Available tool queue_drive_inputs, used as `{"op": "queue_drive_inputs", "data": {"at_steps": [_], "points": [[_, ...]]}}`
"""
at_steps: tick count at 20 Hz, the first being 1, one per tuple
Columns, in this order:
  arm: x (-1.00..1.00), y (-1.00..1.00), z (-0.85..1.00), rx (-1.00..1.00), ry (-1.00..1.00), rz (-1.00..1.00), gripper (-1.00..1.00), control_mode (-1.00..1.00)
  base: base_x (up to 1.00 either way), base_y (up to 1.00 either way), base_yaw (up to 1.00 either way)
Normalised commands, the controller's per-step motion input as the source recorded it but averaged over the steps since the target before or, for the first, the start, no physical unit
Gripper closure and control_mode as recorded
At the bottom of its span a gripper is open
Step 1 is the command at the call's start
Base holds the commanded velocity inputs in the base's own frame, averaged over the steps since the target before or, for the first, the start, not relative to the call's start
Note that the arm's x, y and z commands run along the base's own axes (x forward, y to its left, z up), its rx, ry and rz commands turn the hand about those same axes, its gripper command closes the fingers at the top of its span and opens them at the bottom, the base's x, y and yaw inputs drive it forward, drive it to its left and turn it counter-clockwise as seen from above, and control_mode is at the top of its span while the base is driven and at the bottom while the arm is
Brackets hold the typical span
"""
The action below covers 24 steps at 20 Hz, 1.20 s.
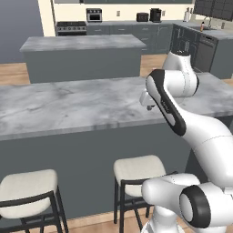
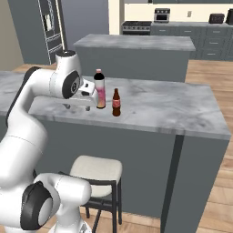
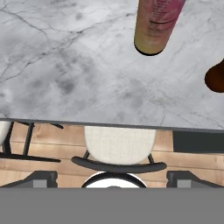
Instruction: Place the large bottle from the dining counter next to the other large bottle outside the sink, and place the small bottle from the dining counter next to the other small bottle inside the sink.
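Gripper (image 2: 81, 107) jaws wide, empty, over counter (image 2: 173, 111) near edge, above stool (image 3: 119, 144). Big bottle (image 2: 99, 89) upright on counter just beside gripper; small bottle (image 2: 116, 103) near it, not touching.

We counted one large bottle (image 2: 99, 88) and one small bottle (image 2: 116, 103) standing on the dining counter (image 2: 173, 109), two bottles in all, the small one just beside the large one at about its four o'clock. We counted two marble-topped units: that counter and one island (image 2: 136, 42) at twelve o'clock beyond it. We counted two stools (image 1: 136, 170) with pale cushions (image 1: 27, 191) in the left base view, at six and eight o'clock.
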Motion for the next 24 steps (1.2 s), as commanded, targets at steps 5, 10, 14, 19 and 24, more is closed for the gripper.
{"op": "queue_drive_inputs", "data": {"at_steps": [5,10,14,19,24], "points": [[0.0,0.0,0.0,0.0,0.0,0.0,-1.0,1.0,1.0,-0.18,0.02],[0.0,0.0,0.0,0.0,0.0,0.0,-1.0,1.0,0.35,-0.06,0.0],[0.0,0.0,0.0,0.0,0.0,0.0,-1.0,1.0,0.0,0.0,0.0],[0.0,0.0,0.0,0.0,0.0,0.0,-1.0,1.0,0.0,0.0,0.0],[0.01,0.01,0.04,0.0,0.0,0.0,-1.0,-1.0,0.0,0.0,0.0]]}}
